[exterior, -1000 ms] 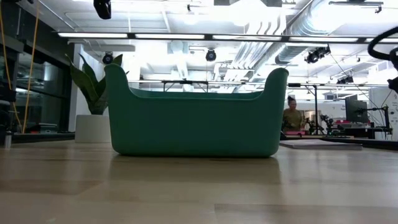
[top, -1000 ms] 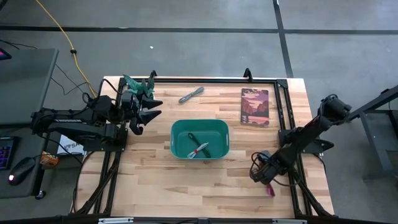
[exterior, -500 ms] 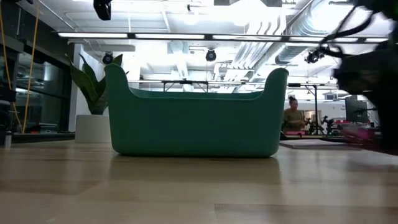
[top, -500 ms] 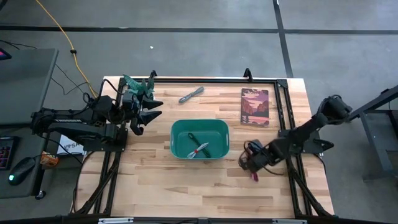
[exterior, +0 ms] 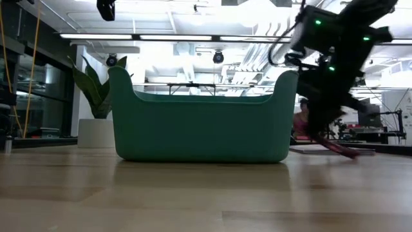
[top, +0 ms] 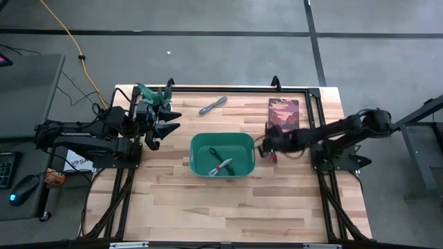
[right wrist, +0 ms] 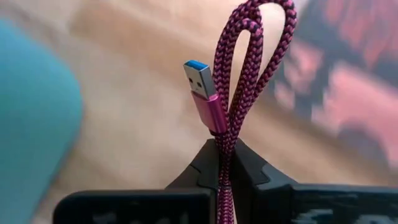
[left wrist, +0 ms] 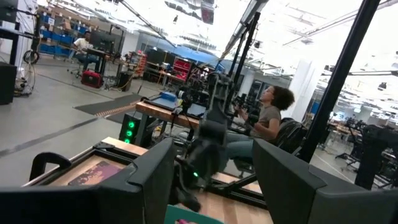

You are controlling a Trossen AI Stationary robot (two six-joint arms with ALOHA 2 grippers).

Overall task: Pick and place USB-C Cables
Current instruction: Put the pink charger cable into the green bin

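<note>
The right gripper (top: 268, 149) hangs just beside the teal bin's (top: 223, 137) near wall — too low, judging by the low view, to let its load clear the rim. Its jaws are pressed together on the magenta cable (right wrist: 239, 81), the braided loops and blue-tipped plug standing out ahead of them. Two cables (top: 221, 163) already lie in the bin; the grey cable (top: 213, 105) waits on the table beyond it. The left gripper (top: 166, 121) rests apart at the far side, jaws spread and empty
</note>
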